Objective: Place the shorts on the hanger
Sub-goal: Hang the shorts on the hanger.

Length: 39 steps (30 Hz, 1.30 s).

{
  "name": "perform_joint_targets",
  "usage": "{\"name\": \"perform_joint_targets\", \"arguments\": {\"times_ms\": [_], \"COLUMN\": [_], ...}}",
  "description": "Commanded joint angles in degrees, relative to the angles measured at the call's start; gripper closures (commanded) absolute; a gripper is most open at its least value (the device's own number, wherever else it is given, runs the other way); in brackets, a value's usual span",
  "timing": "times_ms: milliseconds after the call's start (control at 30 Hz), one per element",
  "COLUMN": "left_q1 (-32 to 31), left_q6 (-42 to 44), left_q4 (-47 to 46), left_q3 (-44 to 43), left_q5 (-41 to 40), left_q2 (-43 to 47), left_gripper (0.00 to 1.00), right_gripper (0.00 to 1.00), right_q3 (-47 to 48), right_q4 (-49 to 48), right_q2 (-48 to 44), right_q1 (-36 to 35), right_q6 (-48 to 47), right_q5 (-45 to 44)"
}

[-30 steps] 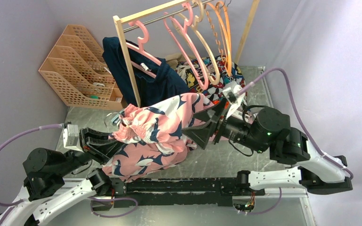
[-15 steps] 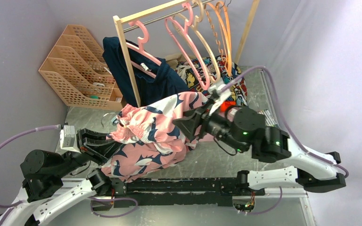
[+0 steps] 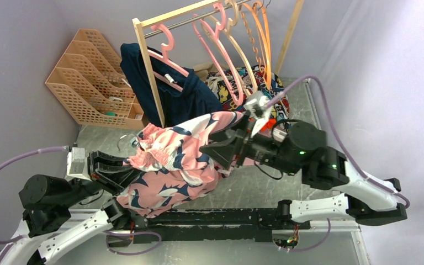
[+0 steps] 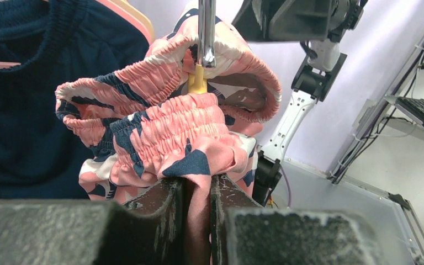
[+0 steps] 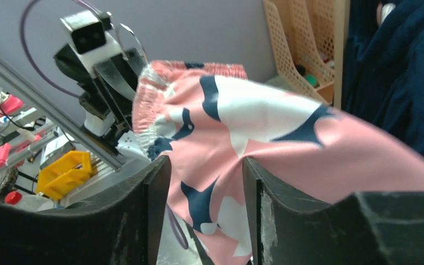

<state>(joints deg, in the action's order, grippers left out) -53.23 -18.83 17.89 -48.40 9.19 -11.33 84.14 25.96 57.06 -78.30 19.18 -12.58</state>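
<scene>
The salmon-pink shorts (image 3: 171, 160) with navy and white blotches hang bunched between my two arms, above the table. My left gripper (image 3: 122, 175) is shut on a fold just under the elastic waistband (image 4: 165, 124). The pale yellow hanger shows only as its neck (image 4: 197, 83) and silver hook (image 4: 206, 30), poking up through the waistband; the rest is hidden inside the fabric. The hook also shows in the top view (image 3: 126, 141). My right gripper (image 3: 221, 152) is at the shorts' right side. Its jaws stand apart with a stretch of the fabric (image 5: 265, 143) between them.
A wooden rail (image 3: 143, 55) at the back carries pink (image 3: 215, 55), beige and orange hangers (image 3: 262, 38) and a plain navy garment (image 3: 182, 94). A cartoon-print cloth (image 3: 254, 94) lies behind the right arm. A beige file organiser (image 3: 88, 77) stands back left.
My right gripper has moved left and closed in on the shorts' right side. My left arm has barely moved, still holding the shorts.
</scene>
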Motion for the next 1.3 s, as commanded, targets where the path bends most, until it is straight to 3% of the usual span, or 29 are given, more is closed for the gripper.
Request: {"name": "perform_joint_targets", "arguments": {"times_ms": [0, 167, 467, 600, 1033, 1167, 1267], "left_q1": [0.1, 0.1, 0.1, 0.1, 0.1, 0.1, 0.1], "left_q6": [0.9, 1.2, 0.2, 0.2, 0.9, 0.7, 0.6], "left_q4": [-1.4, 0.1, -4.8, -4.8, -4.3, -4.4, -4.2], "left_q3": [-2.5, -2.9, -2.2, -2.9, -4.0, -3.7, -3.6], "left_q5": [5.6, 13.0, 21.6, 23.3, 25.1, 25.2, 25.1], "left_q2": [-1.8, -6.0, -12.1, -13.4, -15.3, -15.3, -15.1], "left_gripper": [0.93, 0.93, 0.93, 0.93, 0.93, 0.93, 0.93], "right_gripper": [0.44, 0.43, 0.43, 0.44, 0.61, 0.76, 0.99], "right_q3": [3.5, 11.3, 16.7, 17.1, 17.1, 15.2, 12.6], "right_q4": [1.3, 8.5, 11.9, 11.8, 11.1, 9.2, 5.7], "right_q2": [-4.6, -0.8, 9.9, 11.9, 15.8, 15.3, 13.4], "right_q1": [0.0, 0.0, 0.0, 0.0, 0.0, 0.0, -0.1], "right_q6": [-4.6, -8.1, -14.2, -15.3, -14.7, -14.1, -13.4], "right_q5": [1.7, 3.3, 21.4, 21.3, 21.8, 20.7, 21.7]}}
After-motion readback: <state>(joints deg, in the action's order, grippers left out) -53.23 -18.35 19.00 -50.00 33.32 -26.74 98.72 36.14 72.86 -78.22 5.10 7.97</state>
